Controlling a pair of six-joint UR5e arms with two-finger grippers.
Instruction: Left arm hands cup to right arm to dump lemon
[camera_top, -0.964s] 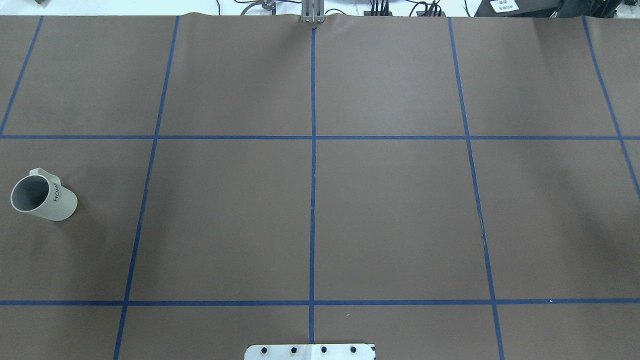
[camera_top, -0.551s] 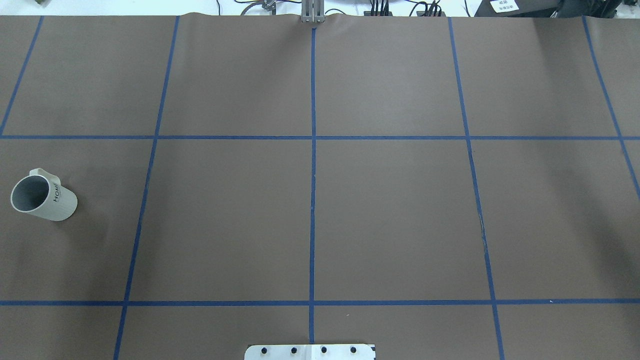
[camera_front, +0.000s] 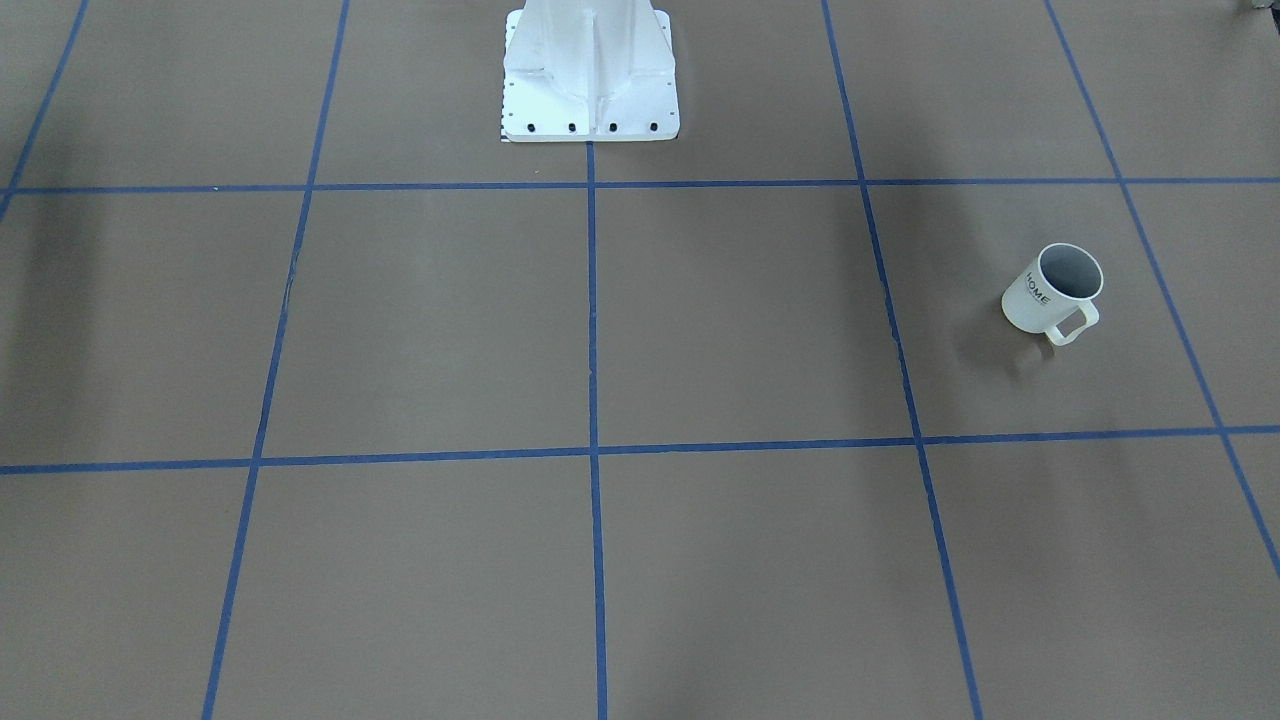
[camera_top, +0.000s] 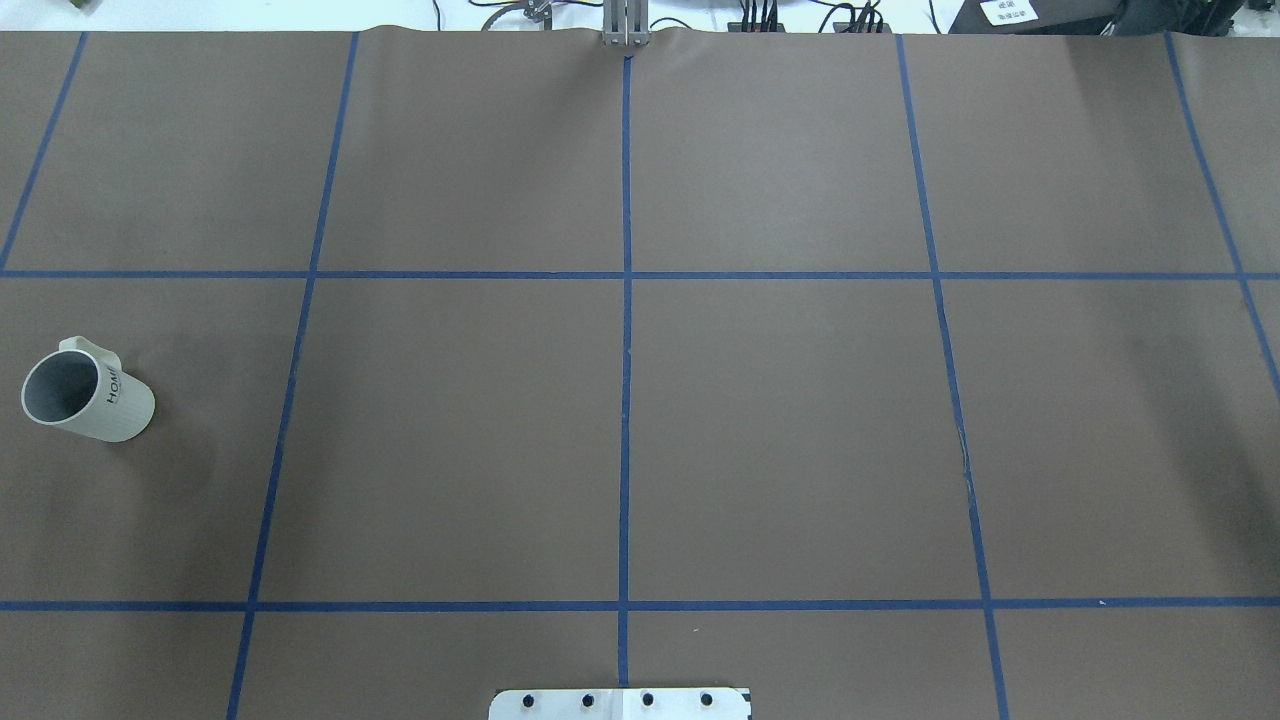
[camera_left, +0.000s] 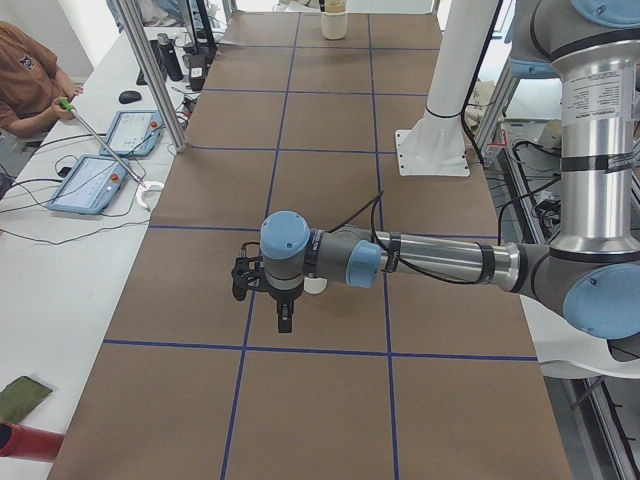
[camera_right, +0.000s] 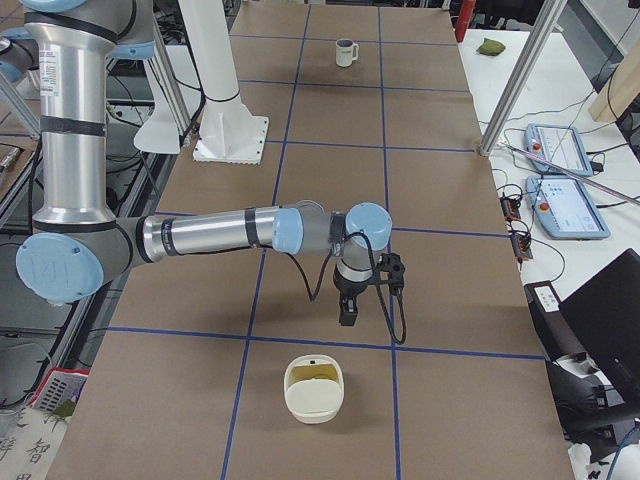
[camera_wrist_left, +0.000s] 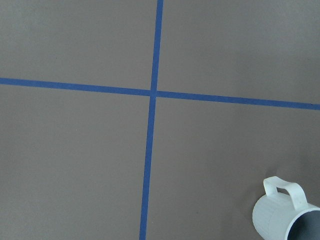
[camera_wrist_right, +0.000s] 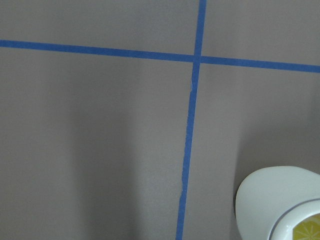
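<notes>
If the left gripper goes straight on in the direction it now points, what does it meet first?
The left gripper points straight down, so it would probably meet the brown table first, near a blue tape line. The cup seems to stand beside that path, not in it.

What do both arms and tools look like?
The left arm is silver-grey tubes with black bands and light-blue joint caps; the right arm matches. The left tool and right tool are black; a loose black cable loops by the right one.
</notes>
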